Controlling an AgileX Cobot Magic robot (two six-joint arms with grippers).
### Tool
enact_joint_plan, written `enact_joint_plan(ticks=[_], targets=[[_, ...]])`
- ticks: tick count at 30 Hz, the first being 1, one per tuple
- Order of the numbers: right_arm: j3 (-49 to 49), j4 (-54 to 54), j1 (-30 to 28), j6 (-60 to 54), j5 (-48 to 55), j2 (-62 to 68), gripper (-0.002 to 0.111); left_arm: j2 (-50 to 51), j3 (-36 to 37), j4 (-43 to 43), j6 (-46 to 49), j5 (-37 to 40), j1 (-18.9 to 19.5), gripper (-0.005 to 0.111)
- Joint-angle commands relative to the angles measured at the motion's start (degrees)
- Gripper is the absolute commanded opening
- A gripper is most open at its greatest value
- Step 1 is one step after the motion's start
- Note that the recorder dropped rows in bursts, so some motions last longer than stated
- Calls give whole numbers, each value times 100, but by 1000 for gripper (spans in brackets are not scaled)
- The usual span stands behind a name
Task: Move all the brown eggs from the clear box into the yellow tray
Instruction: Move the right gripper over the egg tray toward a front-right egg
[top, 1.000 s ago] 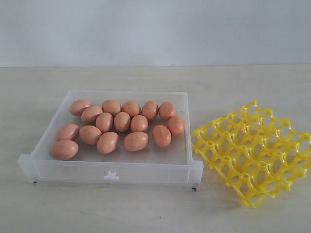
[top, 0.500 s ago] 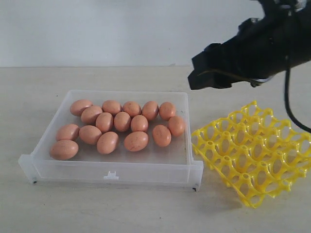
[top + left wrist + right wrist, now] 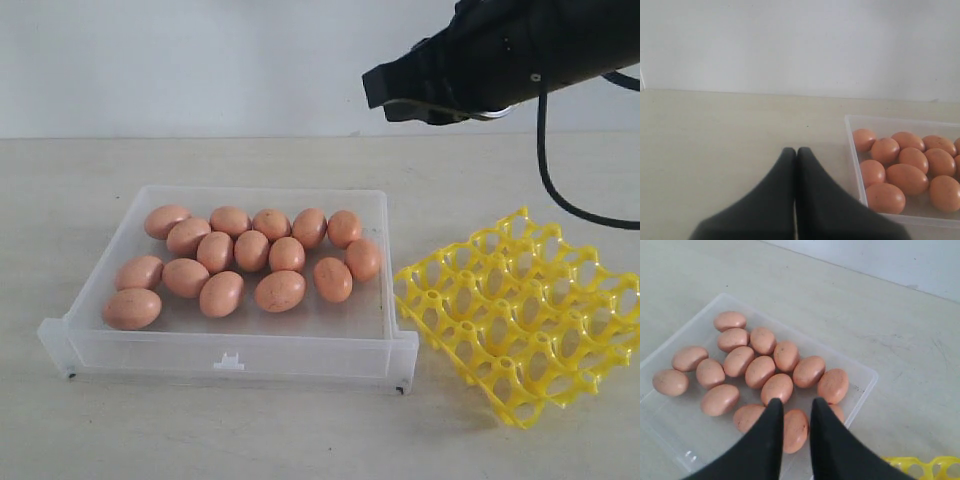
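Several brown eggs (image 3: 250, 250) lie close together in the clear box (image 3: 230, 355) at the left of the table. To its right, the yellow tray (image 3: 520, 320) holds nothing. My right arm (image 3: 470, 60) hangs high over the box's far right corner. In the right wrist view the right gripper (image 3: 795, 402) is open by a narrow gap, well above the eggs (image 3: 760, 371), with nothing between its fingers. In the left wrist view the left gripper (image 3: 796, 150) is shut and empty, well to the left of the box, high above the table.
The box and tray rest on a pale beige table with a white wall (image 3: 200, 60) behind. A corner of the yellow tray (image 3: 920, 466) shows past the box rim (image 3: 865, 385) in the right wrist view. A black cable (image 3: 560, 190) hangs from the right arm.
The right arm has come into the exterior view from the upper right, then come down and shifted left over the box. Eggs, box and tray have not moved.
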Motion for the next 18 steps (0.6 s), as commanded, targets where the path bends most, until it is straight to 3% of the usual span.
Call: enact_joint_plan(ticks=[1,6,8,11,13,15,18], targets=[[-18,-18,38,-106,49,156,15,17,17,12,13,-34,4,-4],[-28,18,113,167,-41,526,53,17,17,12,13,-34,4,-4],[-43,18,113,193,-15,704,52,17,17,12,13,-34,4,-4],[-167,-86,113,193,31,1038,39,17,17,12,13,-34,4,-4],[-353,-154,113,183,121,1263,36,17,17,12,13,-34,4,-4],[-583,-154,116,167,300,1505,37,17,17,12,13,-34,4,-4],[-1012,-192,188,167,730,1923,47,17,17,12,13,-34,4,-4]])
